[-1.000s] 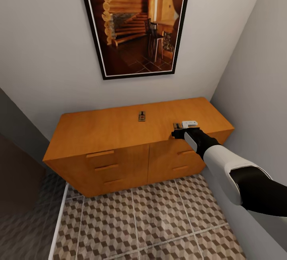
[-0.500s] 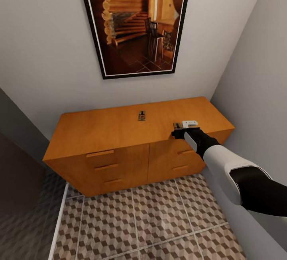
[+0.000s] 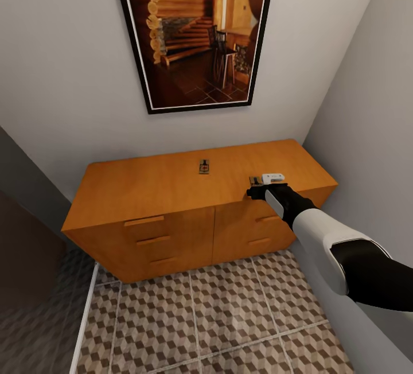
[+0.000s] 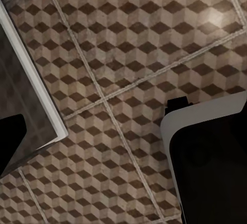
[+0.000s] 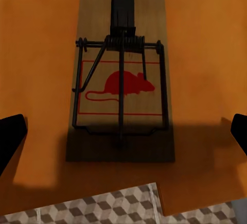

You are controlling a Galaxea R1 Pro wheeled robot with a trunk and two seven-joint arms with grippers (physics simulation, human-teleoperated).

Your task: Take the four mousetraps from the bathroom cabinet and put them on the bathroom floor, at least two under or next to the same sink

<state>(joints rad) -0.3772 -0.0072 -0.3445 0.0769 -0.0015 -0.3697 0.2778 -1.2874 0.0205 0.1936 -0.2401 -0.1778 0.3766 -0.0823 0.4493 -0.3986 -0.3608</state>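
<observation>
**Right wrist view: a mousetrap lies between your open fingers**

Right wrist view shows the mousetrap (image 5: 121, 80) flat on the cabinet (image 5: 41, 54), close to its front edge, with a dark fingertip (image 5: 10, 139) at each side, so the jaws are spread and touch nothing. In the head view your right gripper (image 3: 256, 186) hovers at the front edge of the cabinet top, toward its right corner. A second mousetrap (image 3: 204, 167) lies near the middle of the top. The left wrist looks down on the bathroom floor (image 4: 128, 44); for the left jaws you cannot tell the state.
</observation>
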